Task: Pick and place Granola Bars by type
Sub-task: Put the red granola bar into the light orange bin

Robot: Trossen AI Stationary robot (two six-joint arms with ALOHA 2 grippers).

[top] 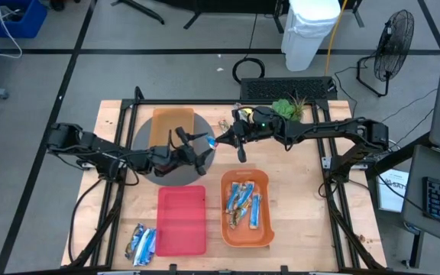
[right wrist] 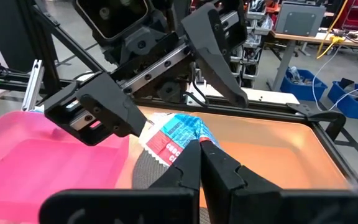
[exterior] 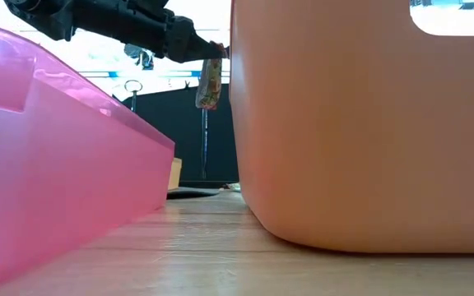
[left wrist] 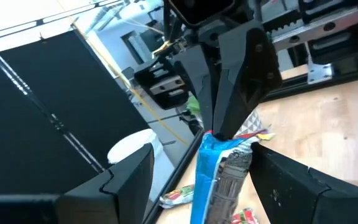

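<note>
Two grippers meet above the grey disc (top: 176, 156) that lies just behind the red tray (top: 181, 220). The right gripper (top: 217, 141) has its fingers pressed together on the end of a blue bar (right wrist: 178, 135), which hangs in the air over the disc's right edge. The left gripper (top: 202, 150) stands spread wide, one finger (left wrist: 126, 180) on each side of that bar, apart from it. Right of the disc, nearer the front, the orange tray (top: 264, 234) holds several blue bars (top: 244, 203). A small heap of silvery and blue bars (top: 143, 244) lies on the table just left of the red tray. A few more bars (top: 225, 123) lie right of the disc, near the table's back edge; a second orange tray (top: 170, 122) is on the disc's left part.
</note>
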